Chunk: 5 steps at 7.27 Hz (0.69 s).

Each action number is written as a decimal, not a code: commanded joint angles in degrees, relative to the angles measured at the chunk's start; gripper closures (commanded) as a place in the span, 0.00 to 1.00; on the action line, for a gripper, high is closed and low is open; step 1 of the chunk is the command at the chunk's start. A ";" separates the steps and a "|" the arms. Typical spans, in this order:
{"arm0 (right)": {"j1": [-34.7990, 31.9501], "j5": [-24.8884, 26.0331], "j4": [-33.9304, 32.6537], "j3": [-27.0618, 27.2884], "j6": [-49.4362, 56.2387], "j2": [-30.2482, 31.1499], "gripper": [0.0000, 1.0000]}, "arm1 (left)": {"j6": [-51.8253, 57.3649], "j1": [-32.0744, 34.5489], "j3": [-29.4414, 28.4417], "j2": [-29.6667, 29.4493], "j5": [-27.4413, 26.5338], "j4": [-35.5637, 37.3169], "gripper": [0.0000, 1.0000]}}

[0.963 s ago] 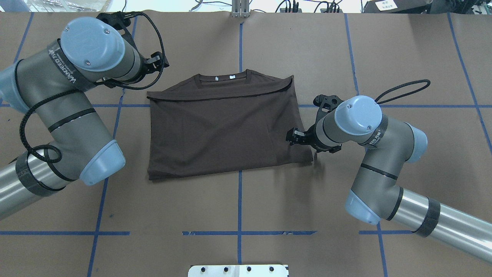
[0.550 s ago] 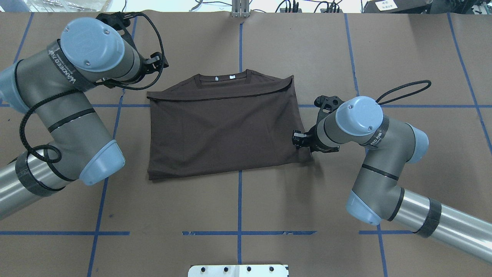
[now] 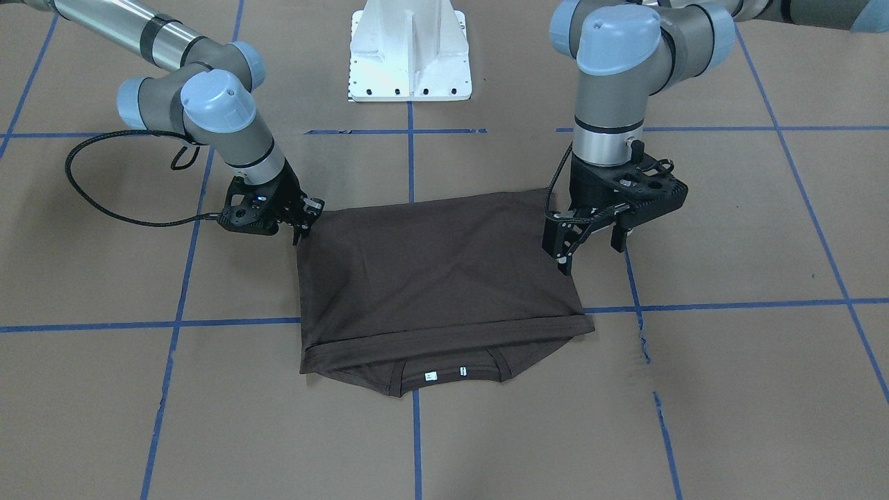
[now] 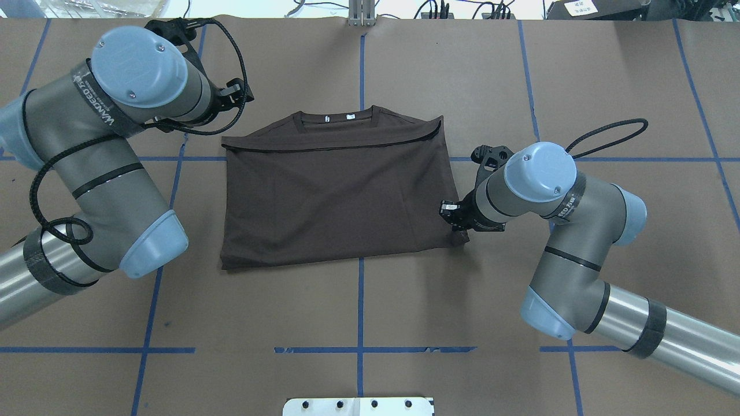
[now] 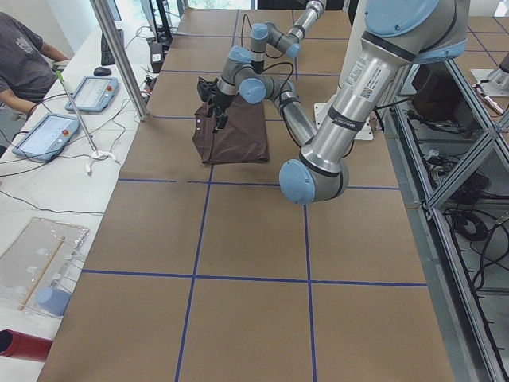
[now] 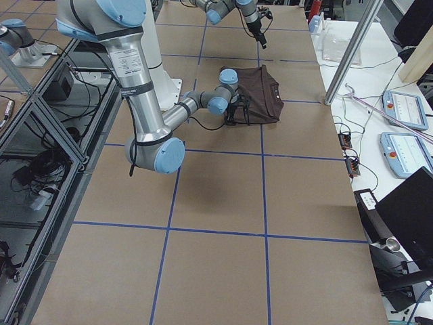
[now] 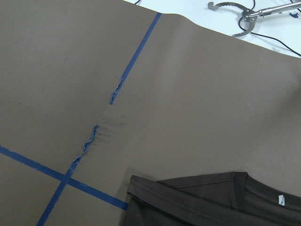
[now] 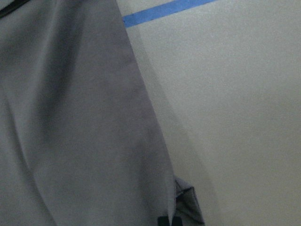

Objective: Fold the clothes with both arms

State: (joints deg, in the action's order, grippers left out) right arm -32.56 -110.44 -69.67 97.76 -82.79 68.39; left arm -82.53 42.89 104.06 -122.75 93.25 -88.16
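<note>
The dark grey-brown T-shirt (image 4: 335, 190) lies folded in a rectangle on the brown table, with its collar (image 4: 338, 118) and white tags (image 3: 430, 376) on the far side. My right gripper (image 4: 450, 211) is low at the shirt's right edge, close to the near right corner. It looks shut on the fabric there, also in the front view (image 3: 303, 219). The right wrist view shows the fabric (image 8: 70, 117) close up. My left gripper (image 3: 589, 248) is open and empty, hovering well above the shirt's left edge. In the overhead view it is mostly hidden under its wrist.
The white base pedestal (image 3: 410, 55) stands at the robot's side of the table. Blue tape lines (image 4: 359, 323) cross the brown table cover. A side table with tablets (image 5: 40, 135), a metal post (image 5: 119, 56) and a seated person (image 5: 24, 56) lie beyond the far edge.
My right gripper has closed at the shirt's right edge near the near corner. The shirt's far right corner has shifted slightly. The left arm has not moved.
</note>
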 commanded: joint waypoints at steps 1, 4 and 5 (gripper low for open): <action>2.31 -0.30 -1.07 8.62 0.00 7.32 1.00 | 0.09 0.00 0.00 -0.03 0.00 0.09 0.00; 14.58 -0.74 -0.99 22.10 -0.26 21.83 1.00 | -0.08 -0.44 0.88 -0.03 0.09 0.09 0.00; 17.94 -0.66 -0.90 24.56 -0.26 24.40 1.00 | -0.08 -0.87 0.97 0.14 0.00 0.09 0.00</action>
State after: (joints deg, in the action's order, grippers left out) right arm -19.46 -111.06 -70.67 118.66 -83.03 88.69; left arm -82.61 42.49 104.84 -122.74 93.29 -88.07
